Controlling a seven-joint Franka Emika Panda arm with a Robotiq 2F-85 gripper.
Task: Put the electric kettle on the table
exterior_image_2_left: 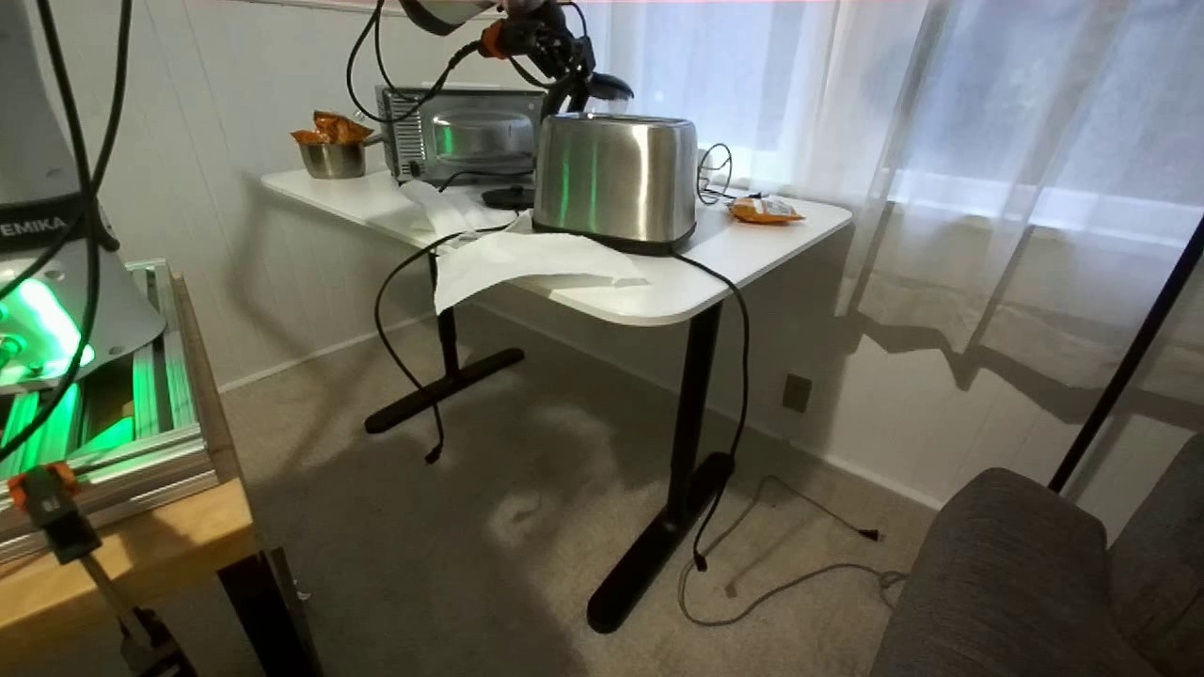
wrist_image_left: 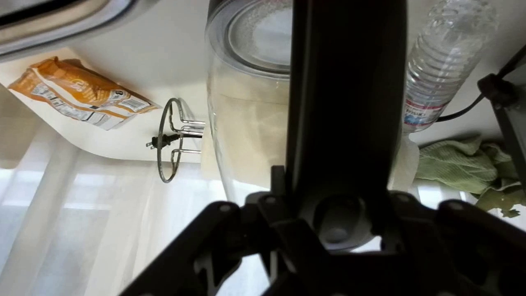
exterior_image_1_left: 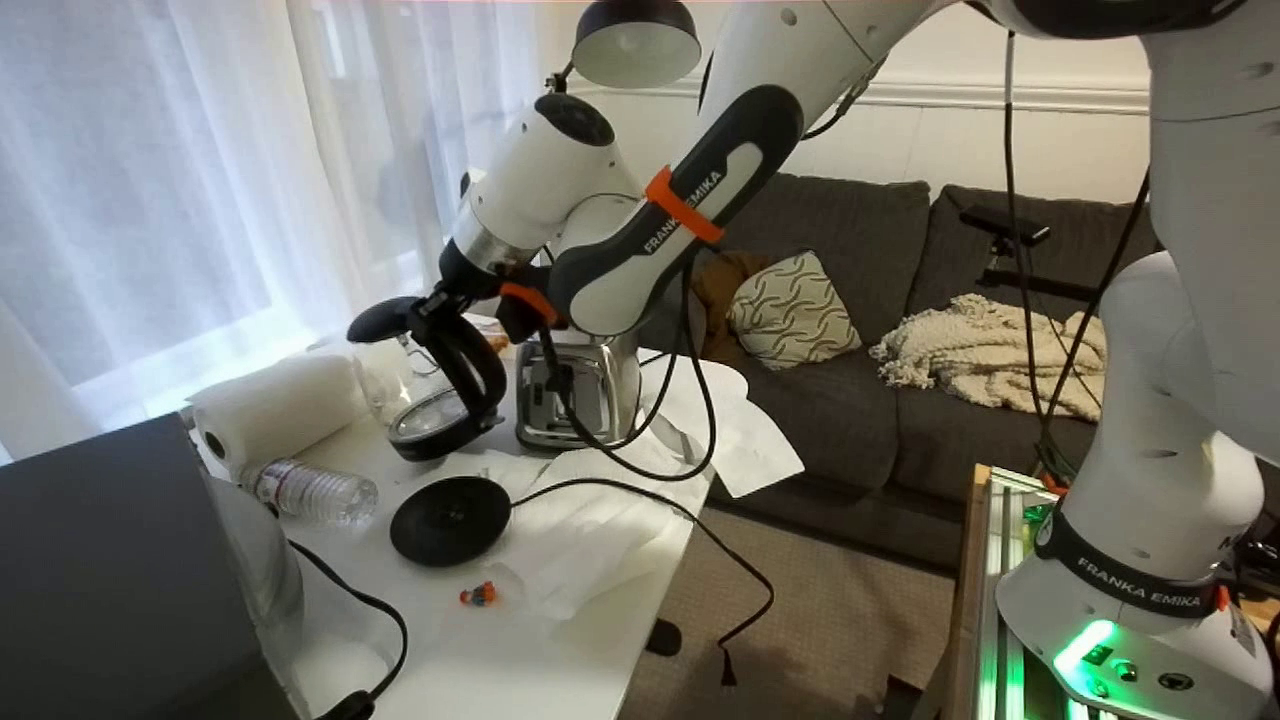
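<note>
The electric kettle [exterior_image_1_left: 384, 388] has a clear glass body, a black lid, a black looped handle and a black bottom rim. It is tilted and seems to hang a little above the white table [exterior_image_1_left: 500, 670]. In an exterior view only its lid [exterior_image_2_left: 609, 86] and upper part show; the toaster hides the rest. My gripper [exterior_image_1_left: 440, 308] is at the top of the handle. In the wrist view the gripper [wrist_image_left: 328, 205] has a finger on each side of the dark handle, with the kettle's glass [wrist_image_left: 250, 119] behind it. The table also shows in an exterior view [exterior_image_2_left: 673, 291].
The black corded base disc [exterior_image_1_left: 450, 520] lies in front of the kettle. The silver toaster [exterior_image_1_left: 577, 395] stands close beside it. A water bottle [exterior_image_1_left: 315, 490], paper towel roll [exterior_image_1_left: 290, 405], paper sheets [exterior_image_1_left: 590, 520], a toaster oven [exterior_image_2_left: 480, 136] and an orange bag [exterior_image_2_left: 764, 210] are also there.
</note>
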